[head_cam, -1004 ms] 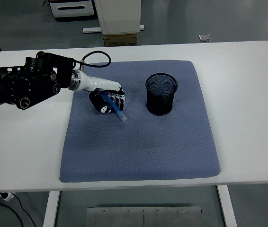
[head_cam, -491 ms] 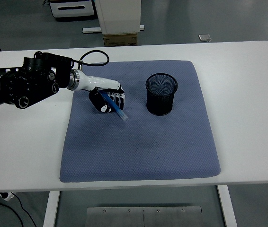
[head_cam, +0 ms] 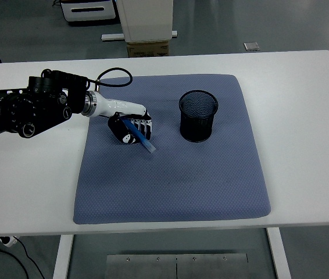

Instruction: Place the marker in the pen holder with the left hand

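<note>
We noted the left hand [head_cam: 131, 129] left of centre, fingers curled tight around the blue marker [head_cam: 139, 135], its tip slanting down-right over the blue mat [head_cam: 170, 180]; likely angled for carrying toward the mesh pen holder [head_cam: 198, 115], right of centre, well apart

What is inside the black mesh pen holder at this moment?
The pen holder looks empty: only dark mesh shows inside, though its bottom is too dark to check. The blue marker is in the left hand, over the mat.

Left hand [head_cam: 131, 129] grips marker [head_cam: 140, 135] beside pen holder [head_cam: 198, 115]
</note>
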Controlling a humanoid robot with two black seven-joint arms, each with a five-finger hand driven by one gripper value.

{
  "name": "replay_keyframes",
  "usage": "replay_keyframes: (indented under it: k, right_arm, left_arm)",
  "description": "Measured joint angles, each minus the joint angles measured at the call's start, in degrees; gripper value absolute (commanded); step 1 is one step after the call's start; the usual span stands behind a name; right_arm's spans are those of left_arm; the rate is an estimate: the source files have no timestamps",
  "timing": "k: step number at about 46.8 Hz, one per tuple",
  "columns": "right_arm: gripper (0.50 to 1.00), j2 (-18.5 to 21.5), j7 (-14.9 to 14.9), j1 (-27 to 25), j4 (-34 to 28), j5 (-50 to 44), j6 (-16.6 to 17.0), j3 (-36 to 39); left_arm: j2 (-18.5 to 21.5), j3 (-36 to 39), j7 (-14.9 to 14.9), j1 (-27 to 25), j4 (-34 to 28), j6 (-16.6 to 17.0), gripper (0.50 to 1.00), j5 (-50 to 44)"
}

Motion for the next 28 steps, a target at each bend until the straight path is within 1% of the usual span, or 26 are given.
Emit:
replay_keyframes:
  k: [21, 28]
  right_arm:
    - [1.000, 0.0, 0.0, 0.0, 0.0, 0.0, 0.0, 0.0]
    - [1.000, 0.0, 0.0, 0.0, 0.0, 0.0, 0.0, 0.0]
  left_arm:
    - [0.2, 0.1, 0.0, 0.0, 0.1, 0.2, 0.514, 0.1]
    - [0.3, 0.1, 0.2, 0.0, 0.2, 1.4, 0.505, 0.1]
